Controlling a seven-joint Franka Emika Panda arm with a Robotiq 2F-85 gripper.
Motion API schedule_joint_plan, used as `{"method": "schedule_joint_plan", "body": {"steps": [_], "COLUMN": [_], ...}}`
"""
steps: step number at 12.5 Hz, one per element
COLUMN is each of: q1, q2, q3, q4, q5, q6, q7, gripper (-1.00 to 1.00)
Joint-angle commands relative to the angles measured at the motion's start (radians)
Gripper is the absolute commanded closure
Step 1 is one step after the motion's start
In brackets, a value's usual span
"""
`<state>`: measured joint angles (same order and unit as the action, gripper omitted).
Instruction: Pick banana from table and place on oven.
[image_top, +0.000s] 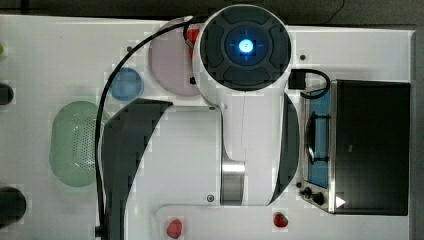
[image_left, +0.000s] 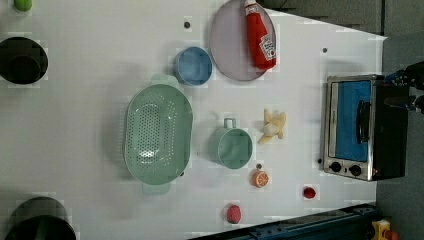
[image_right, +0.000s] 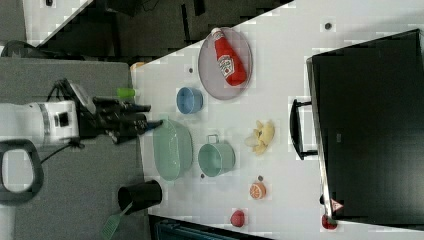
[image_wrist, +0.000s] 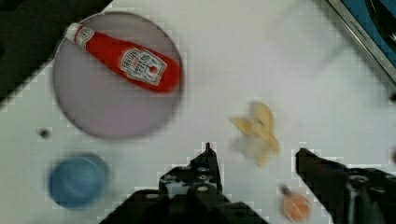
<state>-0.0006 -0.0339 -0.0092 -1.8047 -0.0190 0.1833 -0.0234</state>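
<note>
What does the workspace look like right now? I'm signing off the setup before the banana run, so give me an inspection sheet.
Surface: white table with a few small dark holes.
Job's things: banana lies on the table, apart from the oven; oven door shut, black top bare.
Clutter: ketchup bottle lying on a grey plate; blue bowl; green colander; green pot; orange slice; two small red fruits near the table edge.
Grippers: gripper open, nothing held, above the table with the banana between its fingers in the wrist view.
Cables: black cable running along the arm.
Surroundings: black cup with green spatula on the table near its edge.
</note>
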Motion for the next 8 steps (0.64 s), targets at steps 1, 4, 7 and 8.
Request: {"method": "schedule_joint_plan", "body": {"steps": [1,4,7,8], "q1": [-0.012,-0.012,-0.011,-0.011], "q2": [-0.546,-0.545,-0.518,-0.499], "q3": [-0.028,-0.028,-0.028,-0.028], "q4": [-0.315,-0.318,-0.344,-0.363], "q5": [-0.005,-0.005,-0.005,-0.005], "q6": [-0.218,-0.217,-0.180,-0.146], "q7": [0.094,0.094,0.094,0.094], "gripper": [-0.58,-1.00,-1.00,-1.00]}}
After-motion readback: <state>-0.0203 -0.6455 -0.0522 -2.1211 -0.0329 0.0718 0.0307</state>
